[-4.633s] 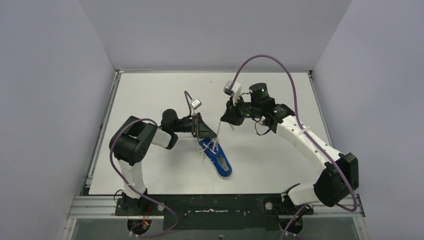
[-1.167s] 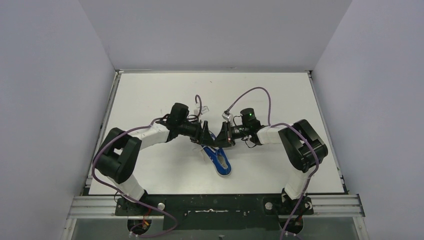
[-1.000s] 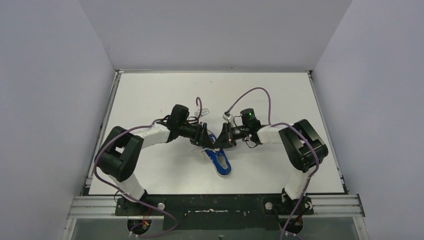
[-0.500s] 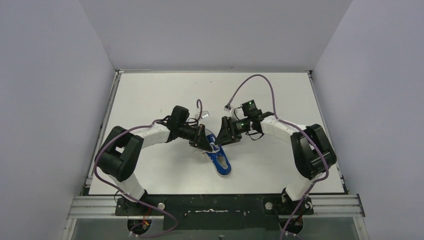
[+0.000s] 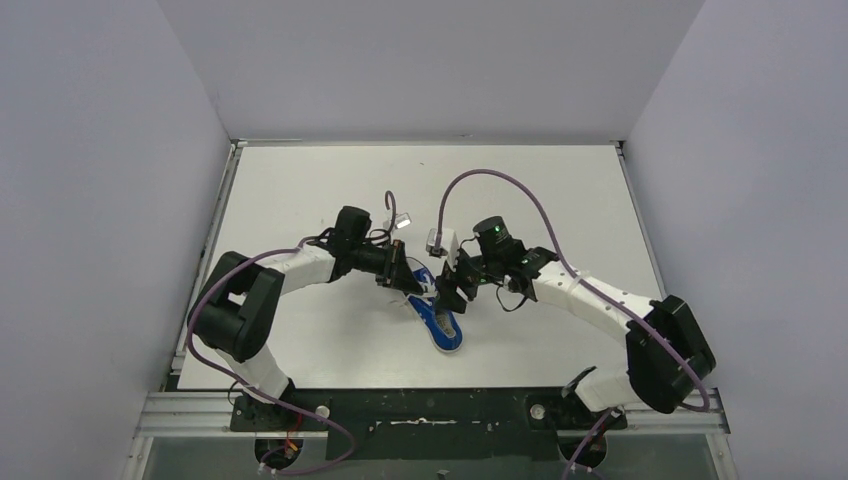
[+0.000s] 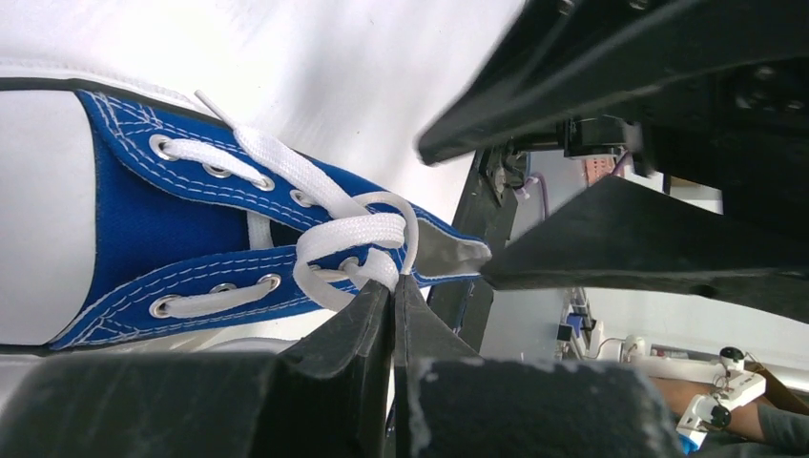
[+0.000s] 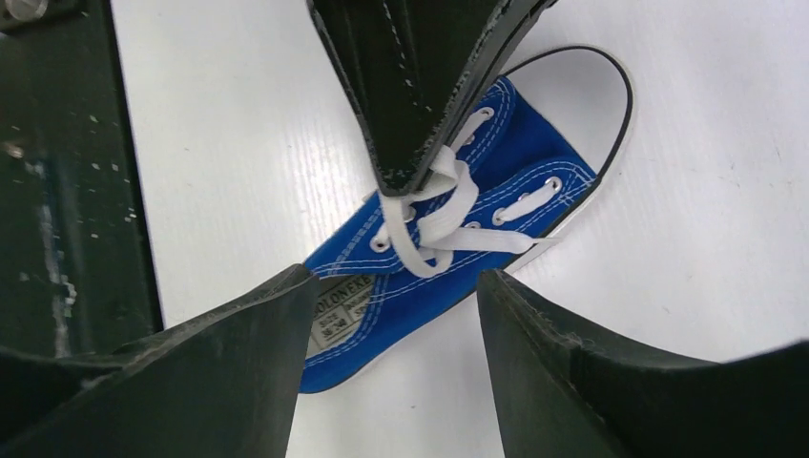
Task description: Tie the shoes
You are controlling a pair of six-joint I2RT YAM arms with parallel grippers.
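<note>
The white surface holds a blue shoe lying slantwise, toe far-left, heel near. The left pincer pinches its lace, hiding the toe from above. The right pincer gapes wide over it.

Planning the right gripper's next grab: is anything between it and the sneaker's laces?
Yes. The left gripper, shut on the laces at their crossing, covers that spot on the sneaker. Elsewhere nothing visible lies between the open right gripper and the laces.

White table, grey walls; metal rail at near edge
</note>
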